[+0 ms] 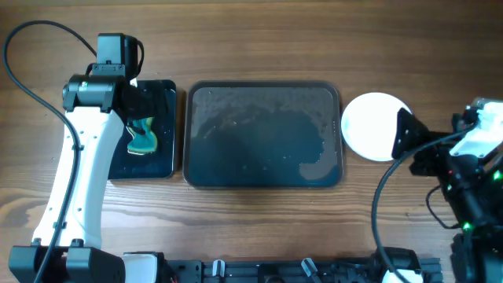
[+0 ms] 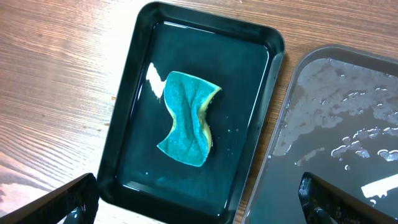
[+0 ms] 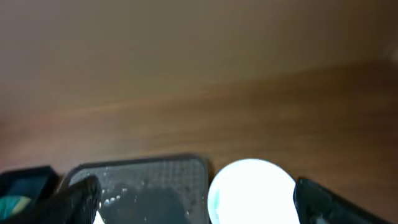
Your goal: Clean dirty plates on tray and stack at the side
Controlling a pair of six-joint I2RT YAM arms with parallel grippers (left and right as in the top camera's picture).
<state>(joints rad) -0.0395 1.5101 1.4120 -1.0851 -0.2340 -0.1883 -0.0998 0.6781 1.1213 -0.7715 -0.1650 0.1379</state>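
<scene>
The large dark grey tray (image 1: 263,135) lies wet in the middle of the table with no plate on it; it also shows in the left wrist view (image 2: 336,130) and the right wrist view (image 3: 143,186). White plates (image 1: 374,126) sit in a pile on the table just right of the tray, also in the right wrist view (image 3: 252,190); how many I cannot tell. My left gripper (image 2: 199,202) is open above the far end of the small black tray. My right gripper (image 3: 199,202) is open and empty, held above the table right of the plates.
A small black tray (image 1: 145,130) holding water and a green sponge (image 2: 188,118) lies left of the large tray. The right arm (image 1: 464,165) reaches in from the right edge, the left arm (image 1: 78,173) from the lower left.
</scene>
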